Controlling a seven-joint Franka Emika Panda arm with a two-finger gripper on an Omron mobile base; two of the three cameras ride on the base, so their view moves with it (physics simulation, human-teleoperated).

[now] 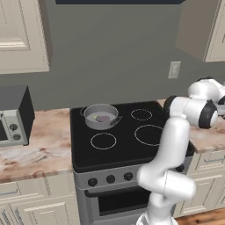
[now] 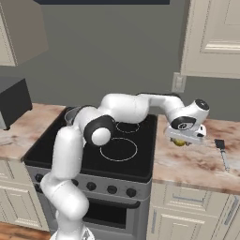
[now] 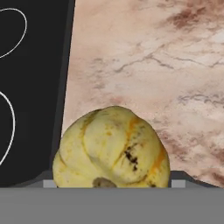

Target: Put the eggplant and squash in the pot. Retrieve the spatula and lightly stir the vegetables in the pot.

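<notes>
Left base view: the pot (image 1: 101, 116) sits on the stove's (image 1: 127, 145) back left burner with the eggplant (image 1: 103, 118) inside.

Right base view: the hand (image 2: 183, 139) hangs low over the table (image 2: 197, 164) right of the stove, the squash (image 2: 178, 142) under it. A spatula (image 2: 221, 151) lies further right.

Hand view: the squash (image 3: 111, 148) sits between wide-spread fingers; whether they touch it I cannot tell.

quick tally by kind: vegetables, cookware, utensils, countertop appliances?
Vegetables: 2, eggplant in the pot, squash on the counter under the gripper
Cookware: 1, pot on the stove
Utensils: 1, spatula on the right counter
Countertop appliances: 1, microwave
Total: 5
</notes>
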